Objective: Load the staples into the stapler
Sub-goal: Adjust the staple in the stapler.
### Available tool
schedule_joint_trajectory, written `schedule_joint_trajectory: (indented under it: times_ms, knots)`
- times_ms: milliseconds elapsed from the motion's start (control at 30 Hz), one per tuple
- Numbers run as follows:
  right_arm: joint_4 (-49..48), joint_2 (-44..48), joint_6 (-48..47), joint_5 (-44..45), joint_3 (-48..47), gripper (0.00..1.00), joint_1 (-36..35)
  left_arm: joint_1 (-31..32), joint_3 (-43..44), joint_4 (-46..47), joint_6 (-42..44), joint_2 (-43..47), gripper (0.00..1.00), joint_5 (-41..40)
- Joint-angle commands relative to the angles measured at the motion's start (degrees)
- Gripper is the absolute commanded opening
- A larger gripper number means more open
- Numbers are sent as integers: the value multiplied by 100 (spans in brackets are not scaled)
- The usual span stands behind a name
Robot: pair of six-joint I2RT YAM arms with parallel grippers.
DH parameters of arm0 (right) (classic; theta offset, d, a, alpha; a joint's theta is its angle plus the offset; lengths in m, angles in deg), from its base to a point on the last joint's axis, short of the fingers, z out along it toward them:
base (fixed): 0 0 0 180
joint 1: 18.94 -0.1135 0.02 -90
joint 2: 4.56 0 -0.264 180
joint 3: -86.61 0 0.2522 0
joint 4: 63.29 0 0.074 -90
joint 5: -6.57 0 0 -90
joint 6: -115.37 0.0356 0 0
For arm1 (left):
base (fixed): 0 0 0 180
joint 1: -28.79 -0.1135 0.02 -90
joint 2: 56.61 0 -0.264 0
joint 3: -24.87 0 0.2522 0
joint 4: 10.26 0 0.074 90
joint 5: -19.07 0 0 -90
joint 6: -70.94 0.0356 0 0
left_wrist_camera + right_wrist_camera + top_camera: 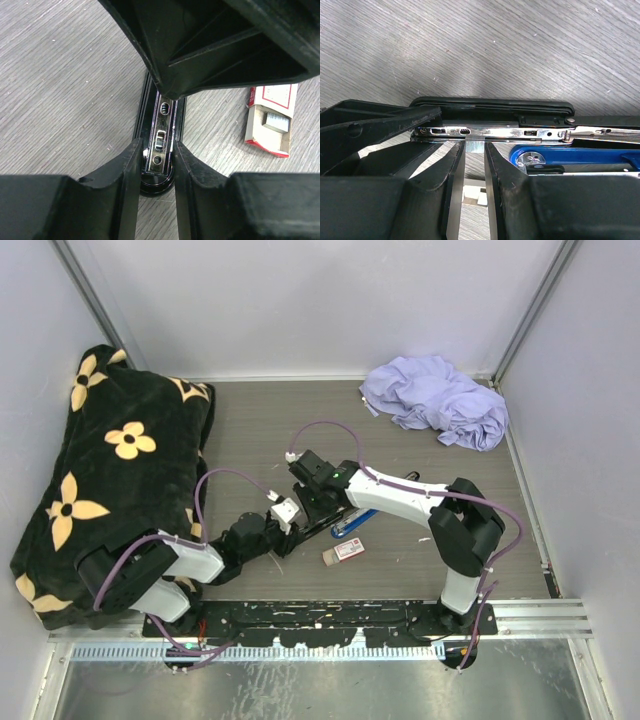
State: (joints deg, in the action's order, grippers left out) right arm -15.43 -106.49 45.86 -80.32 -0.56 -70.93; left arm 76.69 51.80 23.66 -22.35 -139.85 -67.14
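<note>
Open staples box (270, 120) lying on the counter (60, 75) just beside the black stapler (161, 135), white label, red print too small to read, left jaws pinching the stapler's chrome rail, right jaws nearly shut on a staple strip (474, 146)

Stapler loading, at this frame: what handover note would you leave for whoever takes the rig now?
Left gripper: fingers straddle the black stapler at one end; firm grip unclear.
Right gripper: pinches what looks like a staple strip at the stapler's exposed rail.
Staples box: open on the table nearby. A blue stapler lies alongside.
Done: stapler opened, strip taken out.
To do: seat the strip, close the stapler.
</note>
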Motion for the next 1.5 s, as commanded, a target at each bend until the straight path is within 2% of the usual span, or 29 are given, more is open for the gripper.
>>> schedule_joint_trajectory:
  times_ms: [0,433,1467]
  knots:
    - [-79,73,-87,-139,-205,28,22,17,177,142,114,-60,30,96]
    - [-70,-101,-141,-174,-182,28,22,10,239,26,134,-72,25,148]
    - [-139,-275,-291,-50,-129,27,22,20,282,-91,137,-52,23,131]
